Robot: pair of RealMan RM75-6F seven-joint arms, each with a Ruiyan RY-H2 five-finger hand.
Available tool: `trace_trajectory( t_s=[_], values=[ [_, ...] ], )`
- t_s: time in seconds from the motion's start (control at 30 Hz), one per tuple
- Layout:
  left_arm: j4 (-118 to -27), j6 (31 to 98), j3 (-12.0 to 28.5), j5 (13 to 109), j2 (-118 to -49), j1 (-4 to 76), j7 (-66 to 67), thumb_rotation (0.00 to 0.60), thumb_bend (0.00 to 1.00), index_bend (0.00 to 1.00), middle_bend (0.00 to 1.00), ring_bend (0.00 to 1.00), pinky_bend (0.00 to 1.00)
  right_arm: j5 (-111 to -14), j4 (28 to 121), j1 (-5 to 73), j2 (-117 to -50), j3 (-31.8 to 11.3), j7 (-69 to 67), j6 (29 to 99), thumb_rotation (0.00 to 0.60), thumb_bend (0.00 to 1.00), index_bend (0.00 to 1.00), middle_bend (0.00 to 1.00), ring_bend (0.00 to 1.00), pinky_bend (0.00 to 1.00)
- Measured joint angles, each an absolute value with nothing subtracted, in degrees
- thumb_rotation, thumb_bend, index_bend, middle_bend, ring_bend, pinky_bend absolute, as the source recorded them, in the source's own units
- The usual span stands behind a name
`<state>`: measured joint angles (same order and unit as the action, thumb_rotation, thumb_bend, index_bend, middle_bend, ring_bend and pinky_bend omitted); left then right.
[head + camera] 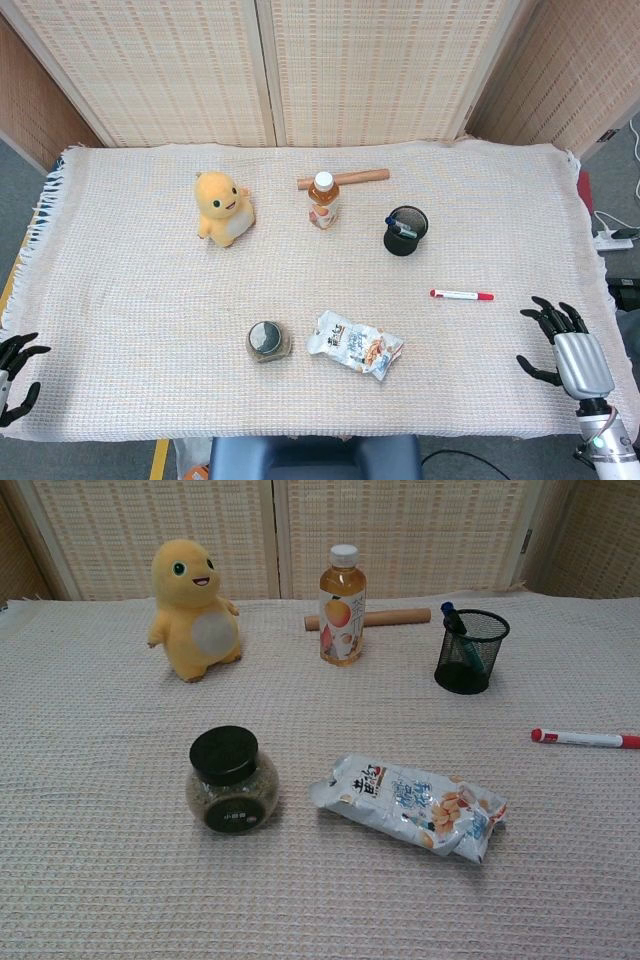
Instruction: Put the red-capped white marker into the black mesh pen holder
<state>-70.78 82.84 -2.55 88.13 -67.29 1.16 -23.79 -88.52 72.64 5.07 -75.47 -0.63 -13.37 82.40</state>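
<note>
The red-capped white marker [462, 295] lies flat on the cloth at the right, also seen as the marker [585, 739] at the chest view's right edge. The black mesh pen holder [405, 230] stands upright behind it, a blue pen leaning inside; the chest view shows the pen holder [469, 651] too. My right hand [562, 345] hovers at the table's right front corner, fingers spread, holding nothing, a short way right of the marker. My left hand [16, 375] sits at the left front edge, fingers apart and empty. Neither hand appears in the chest view.
A yellow plush toy [224, 207], an orange drink bottle [323, 199] and a wooden rolling pin [343, 179] stand at the back. A black-lidded jar [267, 341] and a snack packet [355, 345] lie near the front middle.
</note>
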Motion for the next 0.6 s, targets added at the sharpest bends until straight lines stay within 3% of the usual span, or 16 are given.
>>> trace_trajectory(
  t_s=[0.6],
  values=[
    [-71.2, 83.2, -2.5, 88.3, -67.0, 1.1, -23.7, 0.600, 0.45, 0.27, 0.09, 0.06, 0.14, -88.3, 72.7, 5.3, -75.3, -0.5, -13.1, 81.5, 0.600, 0.13, 0.25, 0.10, 0.21, 0.10]
  ],
)
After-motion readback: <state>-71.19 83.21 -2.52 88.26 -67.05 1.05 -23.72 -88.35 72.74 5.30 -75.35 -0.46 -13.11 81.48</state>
